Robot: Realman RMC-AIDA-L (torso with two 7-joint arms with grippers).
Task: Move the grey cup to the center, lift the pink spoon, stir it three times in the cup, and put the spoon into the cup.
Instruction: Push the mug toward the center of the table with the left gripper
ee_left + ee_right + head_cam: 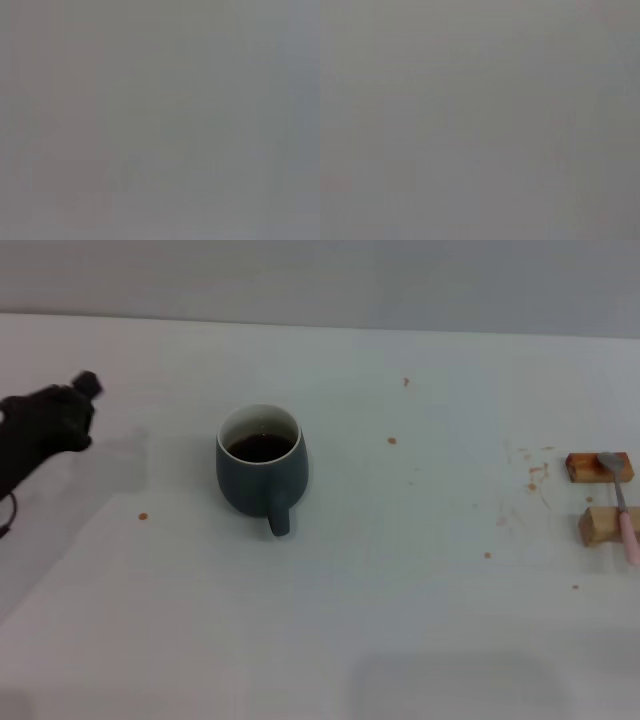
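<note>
Presently, the left gripper (88, 387) is seen at the far left of the head view, raised above the table (420, 620) and well apart from the mug; whether its fingers are spread or closed cannot be told. Both wrist views show only blank grey, and the right gripper is not seen at all.

Next, the grey cup (261, 469) stands upright left of the table's middle, its handle turned toward the robot, dark liquid inside. It is judged rigid, fairly heavy, glazed and breakable — a hold across the body or at the handle is advised, with the cup kept level against spilling. Open room is noted on every side of it.

At the far right, the pink spoon (621, 502) is laid across two small wooden blocks (600, 495), its bowl on the farther block and its pink handle over the nearer one. It is judged light, thin and stiff — best pinched at the handle, which is raised off the surface. The picture's right edge lies just beside it.
</note>
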